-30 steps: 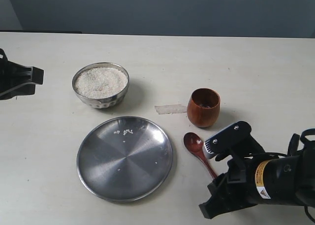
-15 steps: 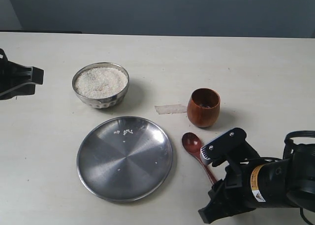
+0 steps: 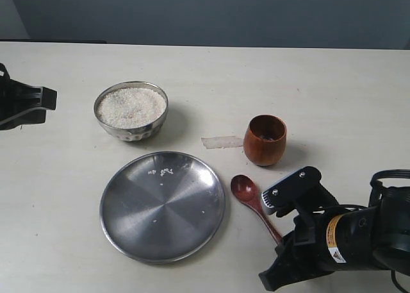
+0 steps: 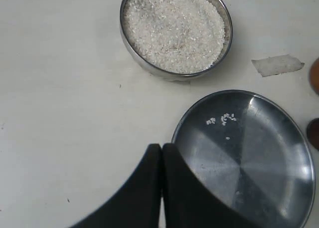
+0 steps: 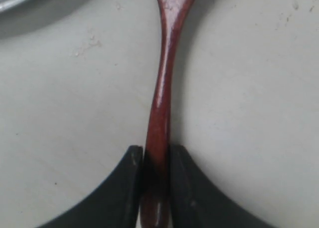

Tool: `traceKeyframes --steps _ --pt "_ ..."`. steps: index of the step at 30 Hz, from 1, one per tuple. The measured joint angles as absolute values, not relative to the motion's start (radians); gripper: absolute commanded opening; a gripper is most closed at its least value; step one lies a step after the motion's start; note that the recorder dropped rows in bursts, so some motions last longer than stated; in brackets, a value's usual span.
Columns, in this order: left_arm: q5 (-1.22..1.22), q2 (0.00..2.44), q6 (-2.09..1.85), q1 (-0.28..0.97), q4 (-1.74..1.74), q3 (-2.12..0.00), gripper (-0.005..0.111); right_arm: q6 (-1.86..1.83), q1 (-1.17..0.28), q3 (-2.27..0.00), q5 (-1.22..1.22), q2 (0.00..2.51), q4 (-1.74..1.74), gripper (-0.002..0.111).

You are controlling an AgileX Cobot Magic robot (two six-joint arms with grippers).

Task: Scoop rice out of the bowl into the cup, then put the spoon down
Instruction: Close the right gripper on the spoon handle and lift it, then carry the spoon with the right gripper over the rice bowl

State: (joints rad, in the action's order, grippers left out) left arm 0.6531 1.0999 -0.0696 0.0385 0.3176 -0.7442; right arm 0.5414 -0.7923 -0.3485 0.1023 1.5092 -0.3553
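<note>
The reddish-brown wooden spoon [image 3: 256, 206] lies on the table between the steel plate and the wooden cup [image 3: 264, 142], its oval bowl toward the cup. My right gripper [image 3: 282, 240] is low over the handle's end. In the right wrist view, the right gripper [image 5: 155, 155] has both black fingers pressed against the spoon [image 5: 164, 88] handle. The steel bowl [image 3: 134, 134] holds white rice [image 3: 130, 107] at the back left. My left gripper [image 3: 51, 100] hovers at the left edge, apart from everything. In the left wrist view, the left gripper [image 4: 162, 148] is shut and empty, with the rice [image 4: 174, 28] beyond it.
A wide flat steel plate [image 3: 163, 206] with a few stray grains lies in front of the bowl. A scrap of tape [image 3: 221, 142] is stuck to the table left of the cup. The table's far edge runs along the back.
My right gripper's fingers have closed in on the spoon handle. The spoon's bowl has slid a little left, toward the plate. The left arm has not moved.
</note>
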Motion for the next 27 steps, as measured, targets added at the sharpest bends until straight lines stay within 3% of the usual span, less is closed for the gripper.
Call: traceKeyframes --steps 6,16,27 --pt "0.653 1.100 -0.070 0.039 0.318 -0.744 0.000 0.541 -0.792 -0.358 0.123 1.509 -0.357 -0.001" --pt "0.653 1.100 -0.070 0.039 0.318 -0.744 0.000 0.541 -0.792 -0.494 0.355 1.413 -0.391 -0.001" --pt "0.653 1.100 -0.070 0.039 0.318 -0.744 0.000 0.385 -0.792 -0.792 0.602 1.357 -0.407 -0.001"
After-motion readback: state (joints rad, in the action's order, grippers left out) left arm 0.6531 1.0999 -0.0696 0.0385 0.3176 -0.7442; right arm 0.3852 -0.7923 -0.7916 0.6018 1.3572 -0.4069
